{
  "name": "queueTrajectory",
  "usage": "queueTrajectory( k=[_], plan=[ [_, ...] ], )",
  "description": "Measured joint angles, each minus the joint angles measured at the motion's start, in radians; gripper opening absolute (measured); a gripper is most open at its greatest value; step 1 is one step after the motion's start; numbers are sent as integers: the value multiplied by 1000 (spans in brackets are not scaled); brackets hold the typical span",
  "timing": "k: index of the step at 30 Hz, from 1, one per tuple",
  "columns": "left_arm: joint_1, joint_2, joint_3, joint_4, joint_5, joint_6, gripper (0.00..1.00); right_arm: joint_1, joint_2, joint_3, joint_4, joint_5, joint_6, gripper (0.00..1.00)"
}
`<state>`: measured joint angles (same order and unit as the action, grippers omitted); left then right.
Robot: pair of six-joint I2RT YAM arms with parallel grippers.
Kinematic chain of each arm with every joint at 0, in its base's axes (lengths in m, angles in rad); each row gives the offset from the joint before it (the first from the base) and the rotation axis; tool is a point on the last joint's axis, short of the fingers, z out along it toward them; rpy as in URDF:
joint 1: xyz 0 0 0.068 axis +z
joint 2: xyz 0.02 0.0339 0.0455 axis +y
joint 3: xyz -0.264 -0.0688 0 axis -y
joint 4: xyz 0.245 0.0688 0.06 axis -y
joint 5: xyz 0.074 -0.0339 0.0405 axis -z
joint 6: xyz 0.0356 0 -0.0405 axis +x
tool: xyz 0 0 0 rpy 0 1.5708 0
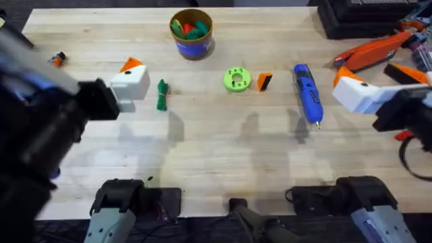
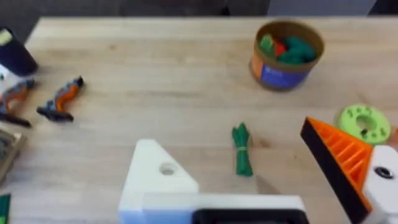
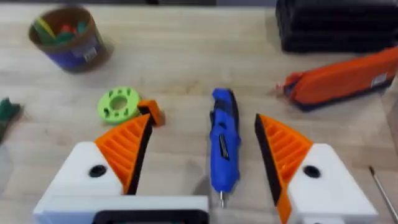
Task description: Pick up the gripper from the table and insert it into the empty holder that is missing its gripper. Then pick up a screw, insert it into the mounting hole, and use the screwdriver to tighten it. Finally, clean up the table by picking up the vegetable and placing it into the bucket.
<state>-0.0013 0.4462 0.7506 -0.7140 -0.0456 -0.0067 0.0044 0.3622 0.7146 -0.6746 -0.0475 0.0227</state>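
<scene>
Overhead view shows the left gripper (image 1: 131, 81) spread apart, empty, one holder (image 2: 158, 177) bare; the orange tip (image 1: 264, 81) lies well beyond it, untouched beside the green disc (image 1: 236, 79). Screw, screwdriver (image 1: 307, 91) and vegetable (image 1: 162, 94) steps remain.

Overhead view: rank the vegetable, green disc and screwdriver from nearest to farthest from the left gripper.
1. The vegetable, just right of the left gripper.
2. The green disc, mid-table.
3. The screwdriver, farther right, nearer the right gripper.

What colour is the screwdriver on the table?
Blue, with a thin metal bit; the screwdriver shows best in the right wrist view.
</scene>
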Motion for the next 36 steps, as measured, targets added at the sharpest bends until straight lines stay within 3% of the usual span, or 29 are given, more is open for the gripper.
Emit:
queueTrajectory(
  k=[6,15,27,36],
  plan=[
    [0,250,128,-127,-4,0,985,0,261,181,-186,-3,-1,956],
    [0,470,189,-151,-4,0,985,0,546,303,-287,-3,-5,956],
    [-2,595,190,-151,6,0,985,0,649,303,-292,-3,-5,955],
    [-77,732,191,-154,21,-37,985,0,657,304,-287,-3,-5,990]
  ],
)
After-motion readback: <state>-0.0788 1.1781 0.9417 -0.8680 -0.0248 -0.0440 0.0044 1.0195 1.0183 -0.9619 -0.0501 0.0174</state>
